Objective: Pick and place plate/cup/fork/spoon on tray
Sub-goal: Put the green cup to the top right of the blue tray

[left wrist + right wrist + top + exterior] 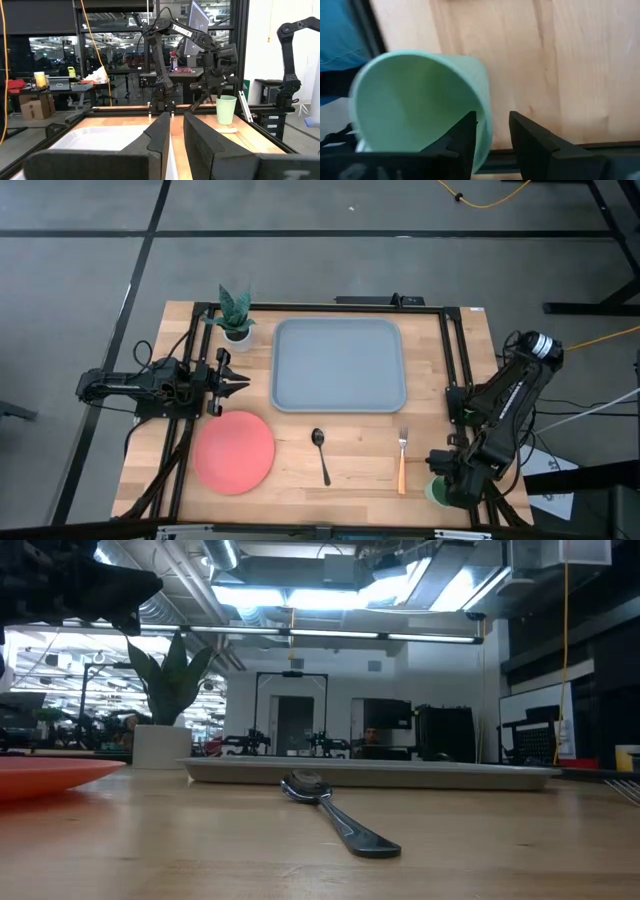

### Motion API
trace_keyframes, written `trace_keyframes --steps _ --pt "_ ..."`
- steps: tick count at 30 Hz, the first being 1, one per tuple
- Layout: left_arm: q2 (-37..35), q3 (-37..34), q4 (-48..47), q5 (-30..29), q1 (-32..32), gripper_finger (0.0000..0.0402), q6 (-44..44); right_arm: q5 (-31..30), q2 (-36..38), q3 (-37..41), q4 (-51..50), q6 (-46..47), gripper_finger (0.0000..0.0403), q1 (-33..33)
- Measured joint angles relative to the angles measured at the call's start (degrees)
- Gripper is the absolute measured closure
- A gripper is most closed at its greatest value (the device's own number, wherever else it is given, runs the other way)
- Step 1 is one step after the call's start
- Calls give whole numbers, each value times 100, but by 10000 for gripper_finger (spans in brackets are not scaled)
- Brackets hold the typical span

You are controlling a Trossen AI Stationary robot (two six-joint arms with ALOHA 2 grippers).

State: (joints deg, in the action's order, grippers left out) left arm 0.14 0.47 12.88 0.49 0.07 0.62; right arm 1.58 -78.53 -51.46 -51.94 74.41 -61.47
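The pale-green cup (434,493) stands at the table's near right corner and shows upright in the left wrist view (226,109). My right gripper (447,480) comes down on it and is still part open. The coral plate (234,451) lies flat at the near left. The dark spoon (321,452) and the orange-handled fork (402,460) lie on the wood near the front. The grey-blue tray (340,365) lies at the far middle. My left gripper (244,380) is open and empty, above the table between plate and tray. My right gripper has the cup's wall at its rim (484,115) between its two fingers, one finger (465,137) inside the cup and one (532,142) outside. The fingers come from above, pointing down. The cup's base is on the table.
A white pot with a green plant (237,320) stands at the far left, beside the tray. A dark metal frame (455,350) runs along the table's sides. Bare wood lies between the tray and the cutlery.
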Motion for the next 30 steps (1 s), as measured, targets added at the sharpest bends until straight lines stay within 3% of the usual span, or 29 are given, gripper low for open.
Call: trace_keyframes --steps 7,10,13,17,24,27,30 --pt "0 0 0 0 0 353 0 0 -416 0 -6 -116 285 11" --pt "0 0 1 0 1 353 0 67 -469 0 -6 -141 321 80" --pt "1 0 2 0 1 353 0 170 -468 0 -11 -609 384 183" --pt "0 0 2 0 1 353 0 79 -452 -16 -56 -1374 395 366" --pt "0 0 7 -131 -1 353 7 519 -441 -1138 -1816 -1573 399 907" --pt "0 0 8 -441 0 353 142 -140 -437 -2005 -2449 -1949 400 1080" --pt "1 0 7 -701 1 353 265 -1670 -430 -2712 -3119 -2381 401 1211"
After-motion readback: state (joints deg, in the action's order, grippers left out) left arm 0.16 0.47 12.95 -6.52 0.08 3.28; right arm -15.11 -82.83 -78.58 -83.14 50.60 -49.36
